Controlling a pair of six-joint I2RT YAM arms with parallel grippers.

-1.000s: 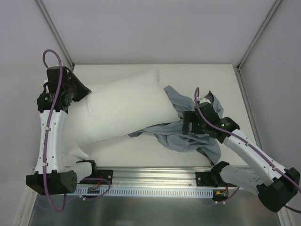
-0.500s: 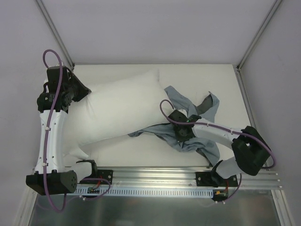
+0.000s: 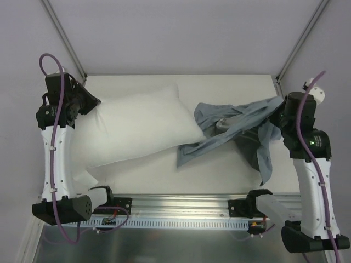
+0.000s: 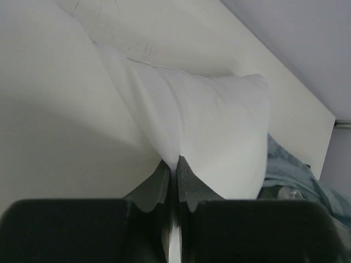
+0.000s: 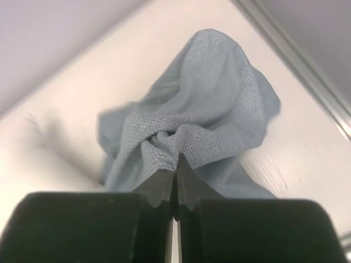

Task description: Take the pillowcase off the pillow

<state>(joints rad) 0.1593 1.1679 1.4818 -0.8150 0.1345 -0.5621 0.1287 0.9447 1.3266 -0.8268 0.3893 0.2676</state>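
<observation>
The plump white pillow (image 3: 137, 129) lies across the left half of the table. My left gripper (image 3: 92, 104) is shut on its far-left corner; in the left wrist view the fingertips (image 4: 175, 164) pinch a fold of the white pillow (image 4: 219, 120). The blue-grey pillowcase (image 3: 236, 126) stretches from the pillow's right end out to the right. There my right gripper (image 3: 279, 114) holds it raised. The right wrist view shows that gripper (image 5: 176, 165) shut on a bunched fold of the pillowcase (image 5: 208, 115). I cannot tell whether the pillow's right corner is still inside.
The white table (image 3: 230, 87) ends at a metal rail (image 3: 181, 211) on the near side, where both arm bases sit. Slanted frame posts (image 3: 299, 41) stand at the back corners. A loose end of the cloth (image 3: 265, 159) hangs down by the right arm.
My right gripper went from open to shut on the pillowcase and swung up and right, drawing the cloth out away from the pillow. The left arm and the pillow shifted slightly left.
</observation>
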